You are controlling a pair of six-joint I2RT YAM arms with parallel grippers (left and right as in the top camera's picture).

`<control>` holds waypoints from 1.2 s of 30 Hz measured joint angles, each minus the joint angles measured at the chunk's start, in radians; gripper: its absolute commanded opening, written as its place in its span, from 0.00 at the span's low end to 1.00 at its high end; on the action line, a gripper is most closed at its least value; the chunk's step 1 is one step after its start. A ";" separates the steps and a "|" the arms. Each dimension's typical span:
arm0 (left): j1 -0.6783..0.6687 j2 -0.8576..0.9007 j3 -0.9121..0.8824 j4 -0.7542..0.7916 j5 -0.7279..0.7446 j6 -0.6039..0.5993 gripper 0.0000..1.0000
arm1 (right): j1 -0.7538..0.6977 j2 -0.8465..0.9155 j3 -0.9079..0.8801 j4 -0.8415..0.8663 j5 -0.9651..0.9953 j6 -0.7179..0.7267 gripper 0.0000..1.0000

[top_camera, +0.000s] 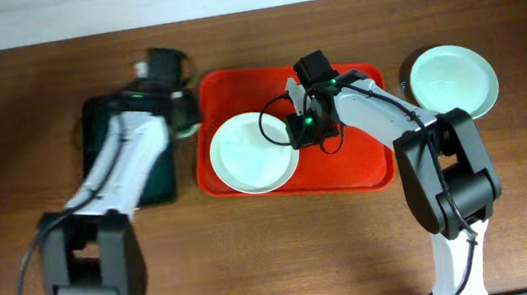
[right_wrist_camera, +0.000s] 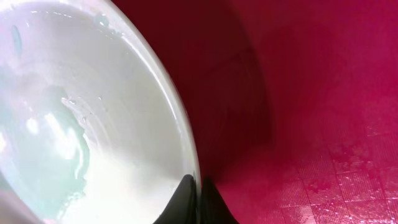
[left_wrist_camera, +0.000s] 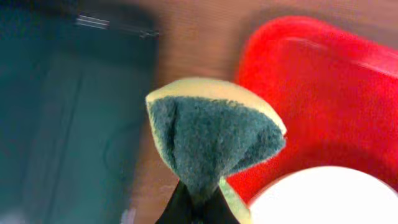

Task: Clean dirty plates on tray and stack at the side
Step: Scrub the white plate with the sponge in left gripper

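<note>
Plate (top_camera: 244,155): likely light, stiff, slick; rim hold.
Right end effector (right_wrist_camera: 198,190): pinched on rim.
Left end effector (left_wrist_camera: 196,202): clamped on sponge (left_wrist_camera: 211,137).

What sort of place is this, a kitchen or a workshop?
Likely a robot test bench, not a kitchen: a plain wooden table, a red tray holding a plate, and a sponge pinched in the left claw.
</note>
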 measured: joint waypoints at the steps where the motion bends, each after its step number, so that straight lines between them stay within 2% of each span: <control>1: 0.135 -0.003 0.000 -0.072 0.032 -0.001 0.00 | 0.000 0.000 0.000 0.000 0.003 0.001 0.04; 5: 0.404 -0.004 0.000 -0.139 0.064 0.000 0.00 | 0.000 0.000 0.000 0.008 0.006 0.000 0.04; 10: 0.420 0.045 -0.044 -0.101 0.211 0.058 0.01 | 0.000 0.000 0.000 0.045 0.021 -0.003 0.04; 11: 0.415 0.087 -0.050 -0.094 0.269 0.084 0.29 | 0.000 0.000 0.000 0.053 0.024 -0.003 0.04; 12: 0.409 0.111 -0.061 -0.091 0.301 0.102 0.80 | 0.000 0.000 0.000 0.057 0.026 -0.003 0.04; 13: 0.406 0.115 -0.064 -0.089 0.316 0.113 0.99 | 0.000 0.000 0.000 0.057 0.026 -0.003 0.04; 16: 0.406 0.115 -0.062 -0.086 0.335 0.121 0.99 | 0.007 -0.008 0.045 -0.031 0.106 -0.012 0.04; 18: 0.406 0.091 -0.026 -0.117 0.339 0.124 0.99 | 0.061 -0.074 0.115 -0.152 0.348 -0.048 0.04; 21: 0.406 -0.085 0.009 -0.140 0.340 0.124 0.99 | 0.230 -0.188 0.267 -0.237 0.794 -0.084 0.04; 26: 0.406 -0.109 0.016 -0.143 0.343 0.124 0.99 | 0.495 -0.195 0.318 -0.185 1.383 -0.300 0.04; 28: 0.406 -0.109 0.016 -0.143 0.343 0.124 0.99 | 0.562 -0.195 0.318 -0.156 1.534 -0.390 0.04; 31: 0.406 -0.109 0.016 -0.143 0.343 0.124 0.99 | 0.594 -0.195 0.318 -0.115 1.596 -0.433 0.04; 33: 0.406 -0.109 0.016 -0.143 0.343 0.124 0.99 | 0.572 -0.195 0.318 -0.109 1.545 -0.415 0.04; 34: 0.406 -0.109 0.016 -0.143 0.343 0.124 0.99 | 0.554 -0.195 0.318 -0.117 1.491 -0.394 0.04; 36: 0.406 -0.109 0.016 -0.143 0.343 0.124 0.99 | 0.452 -0.196 0.300 -0.149 1.184 -0.330 0.04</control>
